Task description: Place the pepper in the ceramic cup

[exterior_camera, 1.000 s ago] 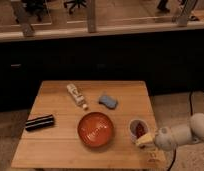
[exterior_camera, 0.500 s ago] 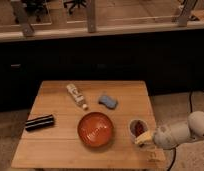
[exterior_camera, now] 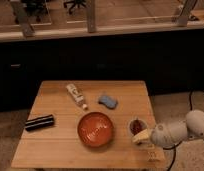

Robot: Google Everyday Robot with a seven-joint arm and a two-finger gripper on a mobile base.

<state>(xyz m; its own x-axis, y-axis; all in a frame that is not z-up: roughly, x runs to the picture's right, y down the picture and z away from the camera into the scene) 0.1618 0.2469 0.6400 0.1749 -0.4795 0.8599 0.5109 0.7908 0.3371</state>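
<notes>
view: single camera | high, front, looking down | table (exterior_camera: 55,145) mid-distance | end effector (exterior_camera: 141,137) lower right

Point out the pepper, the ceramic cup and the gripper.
pepper (exterior_camera: 138,123), camera view, red body inside cup.
ceramic cup (exterior_camera: 132,128), camera view, white left rim.
gripper (exterior_camera: 140,136), camera view, pale tip beside cup.

The arm (exterior_camera: 187,129) is white and rounded, made of thick smooth segments, and enters from 4 o'clock. It ends in a bulky light grey wrist. The gripper (exterior_camera: 141,137) at its end has a pale yellowish tip. A thin dark cable hangs near the arm.
</notes>
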